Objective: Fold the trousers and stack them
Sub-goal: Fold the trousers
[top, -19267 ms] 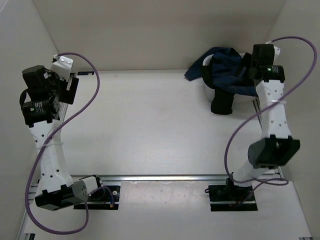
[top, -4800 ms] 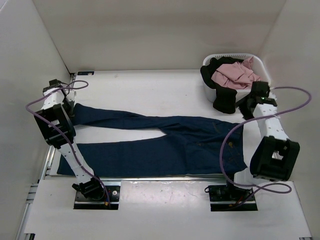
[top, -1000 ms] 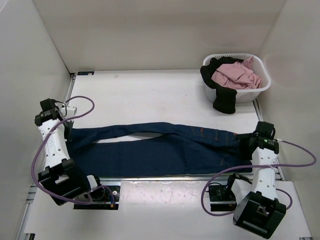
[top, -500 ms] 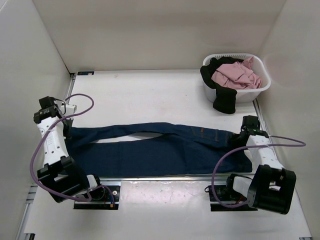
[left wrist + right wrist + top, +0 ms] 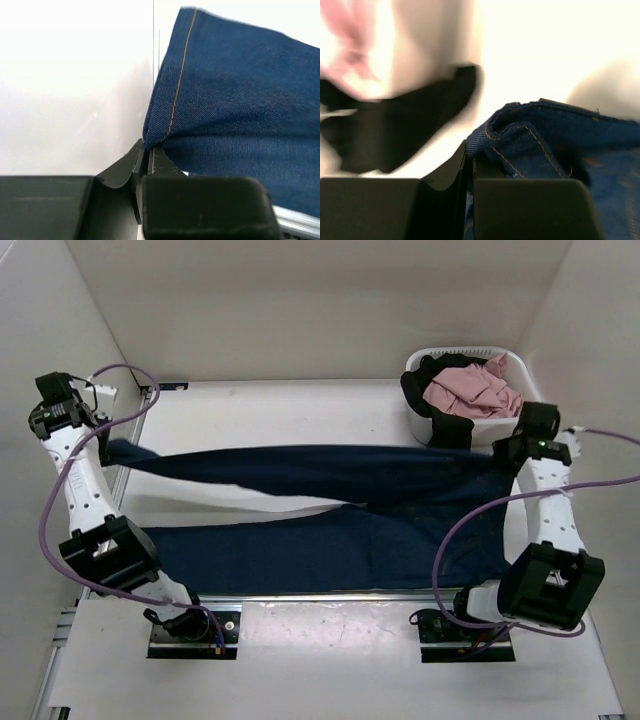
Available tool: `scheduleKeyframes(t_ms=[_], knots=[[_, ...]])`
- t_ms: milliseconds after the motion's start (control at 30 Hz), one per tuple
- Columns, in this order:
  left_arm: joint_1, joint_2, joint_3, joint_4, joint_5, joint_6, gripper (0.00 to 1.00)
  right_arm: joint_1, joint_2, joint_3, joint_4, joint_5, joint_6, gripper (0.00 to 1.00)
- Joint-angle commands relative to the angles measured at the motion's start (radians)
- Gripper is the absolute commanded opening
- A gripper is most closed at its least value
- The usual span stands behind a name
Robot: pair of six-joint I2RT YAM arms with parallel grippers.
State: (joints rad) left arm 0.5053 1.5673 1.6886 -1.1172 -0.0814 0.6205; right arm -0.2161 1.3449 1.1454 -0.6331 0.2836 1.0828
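Trousers (image 5: pixel 330 530) span left end effector (image 5: pixel 149 152), pinching a hem, and right end effector (image 5: pixel 469 156), apparently pinching waistband.

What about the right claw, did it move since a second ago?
Yes. The right gripper moved farther back, up beside the white basket, carrying the trousers by the waist.

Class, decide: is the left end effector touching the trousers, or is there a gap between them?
Touching. In the left wrist view, the left end effector is shut on the trousers, with the stitched edge of the denim pinched between its jaws.
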Motion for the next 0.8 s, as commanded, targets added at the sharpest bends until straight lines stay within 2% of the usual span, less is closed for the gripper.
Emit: scheduleKeyframes(t_ms=[0,67,100,267,333,500,633,767], knots=[[0.009,-0.048,0.045,-0.044,-0.002,0.025,0.14,-0.054,-0.058,0.1,-0.06,0.065,-0.1,0.0],[0.009,-0.091,-0.041,-0.044,-0.001,0.036,0.14,-0.054,-0.129,0.036,-0.06,-0.002,-0.08,0.0],[0.009,-0.14,-0.144,-0.044,-0.015,0.047,0.14,-0.054,-0.159,-0.058,-0.06,-0.024,-0.061,0.0],[0.018,-0.294,-0.438,0.054,-0.145,0.088,0.14,-0.133,-0.346,-0.289,-0.089,-0.067,-0.018,0.0],[0.031,-0.352,-0.507,0.092,-0.201,0.116,0.14,-0.181,-0.387,-0.334,-0.141,-0.105,-0.009,0.0],[0.107,-0.446,-0.641,0.247,-0.319,0.212,0.14,-0.181,-0.565,-0.439,-0.29,-0.132,-0.009,0.0],[0.127,-0.457,-0.708,0.275,-0.298,0.237,0.14,-0.181,-0.67,-0.475,-0.393,-0.109,-0.035,0.0],[0.127,-0.448,-0.768,0.284,-0.276,0.208,0.14,-0.181,-0.682,-0.493,-0.43,-0.061,-0.054,0.0]])
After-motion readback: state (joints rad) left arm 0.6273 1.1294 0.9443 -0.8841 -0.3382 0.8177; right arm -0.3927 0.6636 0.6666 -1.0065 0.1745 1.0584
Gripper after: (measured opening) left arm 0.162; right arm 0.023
